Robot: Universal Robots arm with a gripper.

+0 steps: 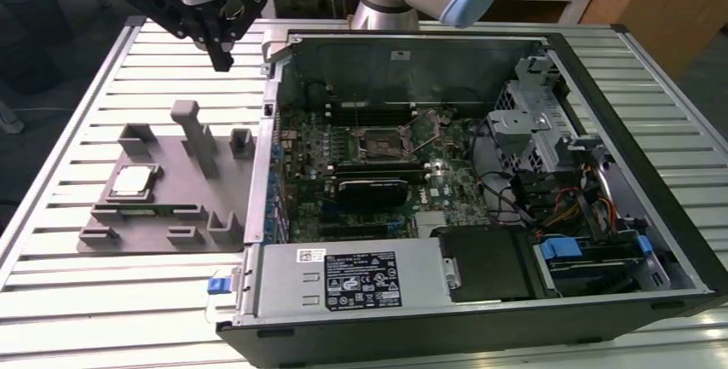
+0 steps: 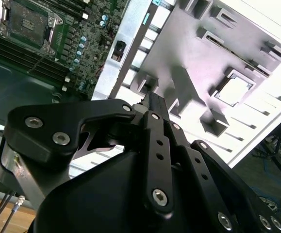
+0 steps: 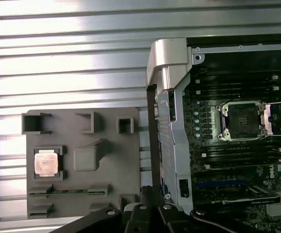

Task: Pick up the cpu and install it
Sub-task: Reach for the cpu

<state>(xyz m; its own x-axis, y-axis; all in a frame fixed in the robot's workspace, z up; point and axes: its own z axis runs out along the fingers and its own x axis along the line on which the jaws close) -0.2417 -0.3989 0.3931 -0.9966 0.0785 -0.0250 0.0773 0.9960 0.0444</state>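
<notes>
Silvery cpu (image 1: 131, 181), flat in a recess at the holder tray (image 1: 170, 183) edge, presumably kept located for pickup; gripper (image 1: 220, 60), jaws pressed together and empty, hovers well apart over the slatted table (image 1: 68, 301).

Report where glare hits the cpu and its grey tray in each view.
Second wrist view: the cpu is blown out to white, as are the table slats beyond the grey tray. First wrist view: a warm sheen on the cpu, outline still readable. Exterior view: even light, cpu plainly visible.
</notes>
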